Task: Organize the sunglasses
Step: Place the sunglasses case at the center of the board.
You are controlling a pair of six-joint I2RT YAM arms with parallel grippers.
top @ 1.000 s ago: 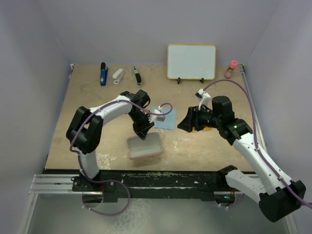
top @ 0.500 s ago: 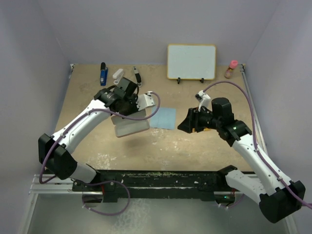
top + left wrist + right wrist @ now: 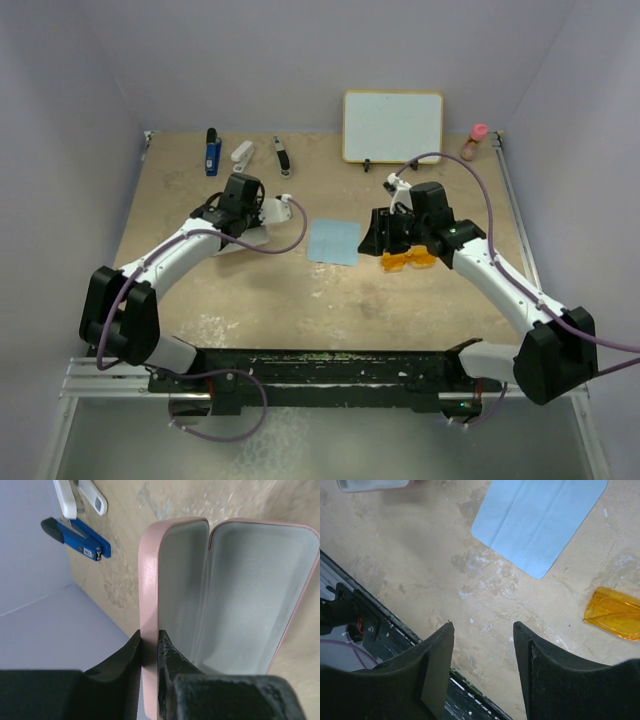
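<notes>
The sunglasses (image 3: 408, 261), small with orange-amber lenses, lie on the table right of centre. They also show at the right edge of the right wrist view (image 3: 615, 612). My right gripper (image 3: 378, 238) hangs open and empty just left of them (image 3: 482, 630). The pink case (image 3: 232, 244) is open, showing its pale grey lining (image 3: 235, 590). My left gripper (image 3: 248, 225) is shut on one long wall of the case (image 3: 148, 642) at the left of the table. The case's edge also shows at the top of the right wrist view (image 3: 372, 484).
A light blue cloth (image 3: 333, 241) lies flat between the two grippers (image 3: 540, 520). At the back stand a whiteboard (image 3: 393, 126), a blue stapler (image 3: 213, 152), a white item (image 3: 243, 154), a small tool (image 3: 283, 155) and a pink-capped bottle (image 3: 478, 140).
My left arm carried the open case from the front centre to the left and back. My right gripper moved down a little and closed slightly; the sunglasses now lie on the table.
</notes>
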